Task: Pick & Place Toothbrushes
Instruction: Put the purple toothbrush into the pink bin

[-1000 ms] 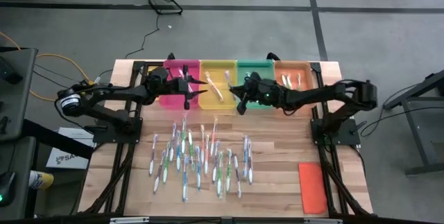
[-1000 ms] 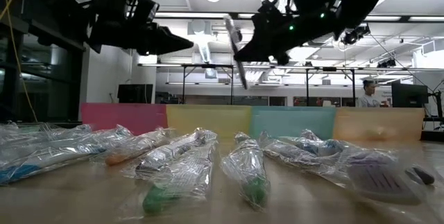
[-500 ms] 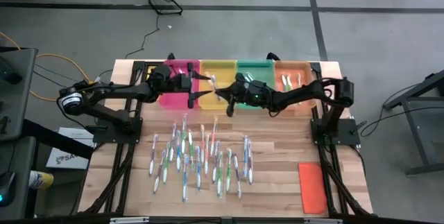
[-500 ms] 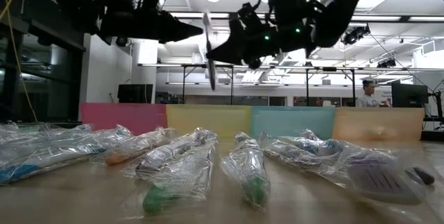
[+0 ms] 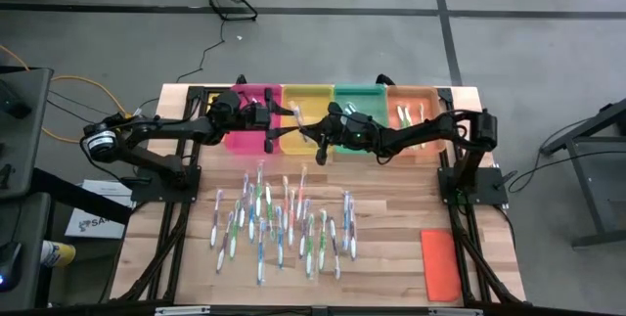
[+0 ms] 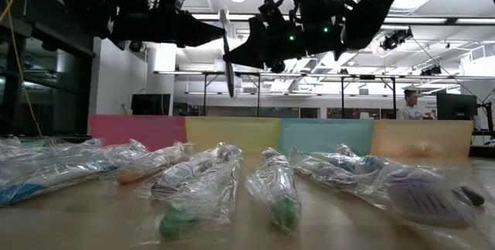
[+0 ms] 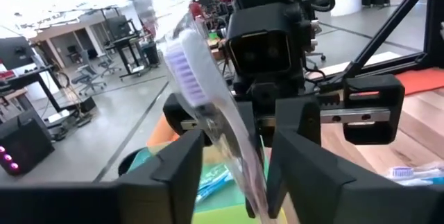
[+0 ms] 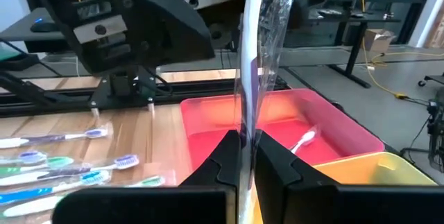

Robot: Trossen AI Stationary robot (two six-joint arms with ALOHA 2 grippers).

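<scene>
A wrapped toothbrush (image 6: 228, 53) with purple bristles (image 7: 184, 64) stands upright in the air over the yellow tray (image 5: 305, 96). My right gripper (image 8: 248, 144) is shut on it. My left gripper (image 7: 236, 148) faces it from the table's left and is open. Its fingers stand on either side of the wrapped handle, and I cannot tell whether they touch the wrapper. Several more wrapped toothbrushes (image 5: 284, 223) lie flat on the wooden table. My right gripper pinches the wrapped toothbrush about midway along its handle (image 8: 246, 123) between its two fingers. The fingers lie level, come from the table's right side and cross the brush. The brush stands upright, bristle head up, lifted clear above the yellow tray.
Pink (image 5: 245, 96), yellow, green (image 5: 360, 93) and orange (image 5: 416, 96) trays stand in a row at the far edge, some holding wrapped brushes. A flat orange lid (image 5: 440, 262) lies near the right front corner. A person (image 6: 410, 103) stands far behind the table.
My right gripper has carried the toothbrush toward the table's left, up to my left gripper. The brush has gone from tilted to upright. My left gripper has risen slightly and now stands around the brush.
</scene>
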